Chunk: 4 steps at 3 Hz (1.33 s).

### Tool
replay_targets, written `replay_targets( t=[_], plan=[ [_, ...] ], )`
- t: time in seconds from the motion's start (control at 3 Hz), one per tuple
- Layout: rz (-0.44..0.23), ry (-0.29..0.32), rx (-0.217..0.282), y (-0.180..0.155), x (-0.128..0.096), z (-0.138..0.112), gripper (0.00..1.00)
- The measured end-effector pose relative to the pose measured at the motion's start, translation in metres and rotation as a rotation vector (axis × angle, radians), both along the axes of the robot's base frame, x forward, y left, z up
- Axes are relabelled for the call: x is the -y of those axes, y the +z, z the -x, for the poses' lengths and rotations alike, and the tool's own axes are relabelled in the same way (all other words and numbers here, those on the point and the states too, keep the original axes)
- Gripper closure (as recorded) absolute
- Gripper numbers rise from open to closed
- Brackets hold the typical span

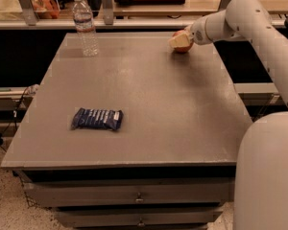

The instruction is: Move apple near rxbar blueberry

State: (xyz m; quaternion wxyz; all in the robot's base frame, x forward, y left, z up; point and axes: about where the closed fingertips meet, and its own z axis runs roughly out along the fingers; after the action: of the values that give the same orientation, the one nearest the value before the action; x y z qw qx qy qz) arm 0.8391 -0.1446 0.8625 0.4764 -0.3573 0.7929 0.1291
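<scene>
Gripper (180, 40) is located at the far right corner of the table (158, 104), directly against the apple (184, 49). A pale part of the gripper covers the front of the fruit, so only red slivers are seen above and below it. State of the jaws: cannot be told from this view. The apple is judged to rest on the table surface; no lift is evident.

The rxbar blueberry (97, 119) is lying flat near the front left of the table, well apart from the apple. A water bottle (85, 25) is standing upright at the far left corner.

Step in hand is judged to be grasp acquisition. For the next move, a secure hold is required, followed by a lift and a diagonal carry across the table. Placement just beside the bar, not on it, is called for.
</scene>
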Motion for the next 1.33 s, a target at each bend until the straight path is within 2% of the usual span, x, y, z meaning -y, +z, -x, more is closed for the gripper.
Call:
replay_targets(
  t=[0.33, 0.67, 1.0, 1.33],
  plan=[
    [0.005, 0.058, -0.010, 0.002, -0.003, 0.015, 0.68],
    [-0.009, 0.192, -0.019, 0.024, -0.023, 0.049, 0.91],
    [-0.039, 0.385, -0.072, 0.043, -0.046, 0.110, 1.00],
    [-0.042, 0.562, -0.072, 0.064, -0.057, 0.193, 1.00]
  ],
)
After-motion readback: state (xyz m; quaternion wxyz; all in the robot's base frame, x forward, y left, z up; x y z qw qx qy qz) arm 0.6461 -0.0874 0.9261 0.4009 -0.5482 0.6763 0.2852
